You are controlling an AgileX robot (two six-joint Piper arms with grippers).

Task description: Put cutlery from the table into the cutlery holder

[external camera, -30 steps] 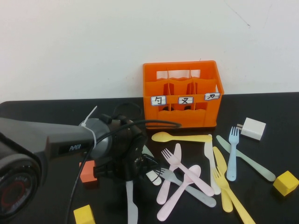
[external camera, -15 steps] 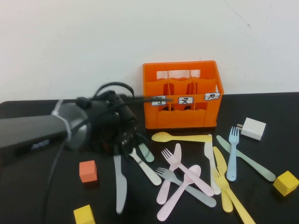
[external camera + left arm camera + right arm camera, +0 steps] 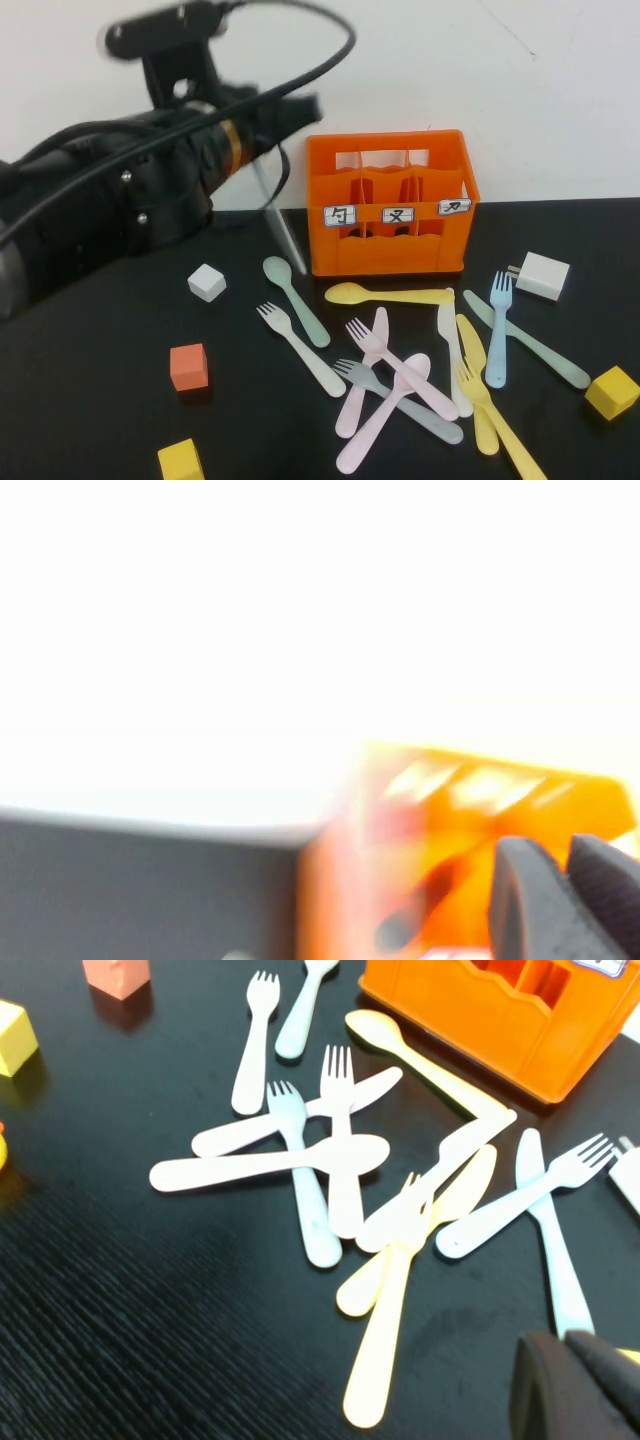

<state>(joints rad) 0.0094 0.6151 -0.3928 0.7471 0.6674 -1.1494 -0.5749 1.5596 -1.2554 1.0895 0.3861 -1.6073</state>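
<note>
While the left gripper (image 3: 262, 140) pinches it, the pale grey plastic knife (image 3: 280, 221) hangs nearly upright, tip down. It's been lifted off the black table (image 3: 100, 390), now beside the orange slotted crate (image 3: 390, 205). Right gripper (image 3: 575, 1380) hovers over the cutlery, looks pressed together.

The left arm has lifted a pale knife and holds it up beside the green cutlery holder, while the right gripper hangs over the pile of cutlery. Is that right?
One thing is wrong: the cutlery holder is bright orange, not green, as the high view shows. The rest stands: the left gripper holds the pale knife up beside it, and the right gripper hangs over the cutlery on the table.
</note>
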